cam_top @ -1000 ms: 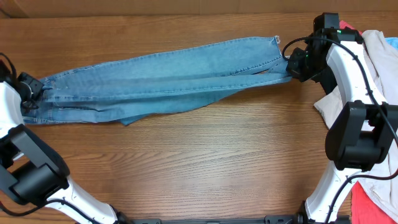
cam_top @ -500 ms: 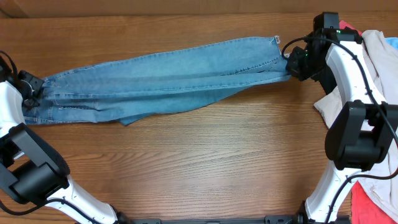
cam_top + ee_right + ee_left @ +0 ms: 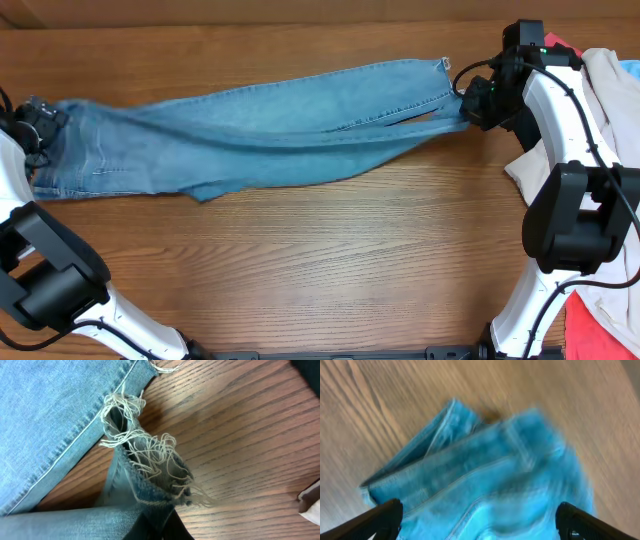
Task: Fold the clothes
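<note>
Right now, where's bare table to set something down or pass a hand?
Free: wide bare table in front of the jeans; thin strip behind the jeans. Crowded: right edge, beige garment piled by the right arm.

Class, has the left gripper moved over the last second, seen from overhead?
Yes. The left gripper shifted slightly toward the far edge of the table, releasing the jeans.
</note>
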Controlling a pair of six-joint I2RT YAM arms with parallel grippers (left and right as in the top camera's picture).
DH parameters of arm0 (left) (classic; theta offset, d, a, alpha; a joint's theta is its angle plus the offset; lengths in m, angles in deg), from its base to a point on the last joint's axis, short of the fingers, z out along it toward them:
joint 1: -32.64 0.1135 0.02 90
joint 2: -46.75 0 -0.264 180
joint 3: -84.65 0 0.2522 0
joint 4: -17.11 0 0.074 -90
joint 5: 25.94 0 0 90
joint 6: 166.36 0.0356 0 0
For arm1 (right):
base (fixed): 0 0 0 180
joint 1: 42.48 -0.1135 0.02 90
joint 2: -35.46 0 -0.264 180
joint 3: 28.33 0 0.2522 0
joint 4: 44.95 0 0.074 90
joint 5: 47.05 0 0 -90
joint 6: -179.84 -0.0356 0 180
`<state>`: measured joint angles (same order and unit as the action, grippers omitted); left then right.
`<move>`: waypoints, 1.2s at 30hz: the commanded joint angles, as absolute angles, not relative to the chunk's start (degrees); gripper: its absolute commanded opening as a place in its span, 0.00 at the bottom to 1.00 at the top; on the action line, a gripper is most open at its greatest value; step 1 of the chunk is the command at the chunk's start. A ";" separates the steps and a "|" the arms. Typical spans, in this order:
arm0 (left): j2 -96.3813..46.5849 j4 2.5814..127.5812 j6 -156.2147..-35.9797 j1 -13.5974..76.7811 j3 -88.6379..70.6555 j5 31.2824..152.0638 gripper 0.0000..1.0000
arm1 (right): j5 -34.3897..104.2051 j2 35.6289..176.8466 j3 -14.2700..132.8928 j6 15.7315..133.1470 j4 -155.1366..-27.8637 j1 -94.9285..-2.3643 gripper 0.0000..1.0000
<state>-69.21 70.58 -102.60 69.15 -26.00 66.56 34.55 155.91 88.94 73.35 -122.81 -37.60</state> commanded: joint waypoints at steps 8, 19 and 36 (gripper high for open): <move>-69.78 80.39 -90.91 67.03 -27.26 69.73 0.46 | 36.40 156.04 90.88 73.11 -124.10 -36.96 0.04; -71.01 71.93 -91.37 64.04 -18.56 67.94 0.24 | 36.43 156.04 90.88 73.13 -125.78 -36.96 0.04; -79.14 88.96 -101.99 65.94 -7.18 55.74 0.04 | 37.08 156.04 90.88 73.67 -126.74 -36.94 0.04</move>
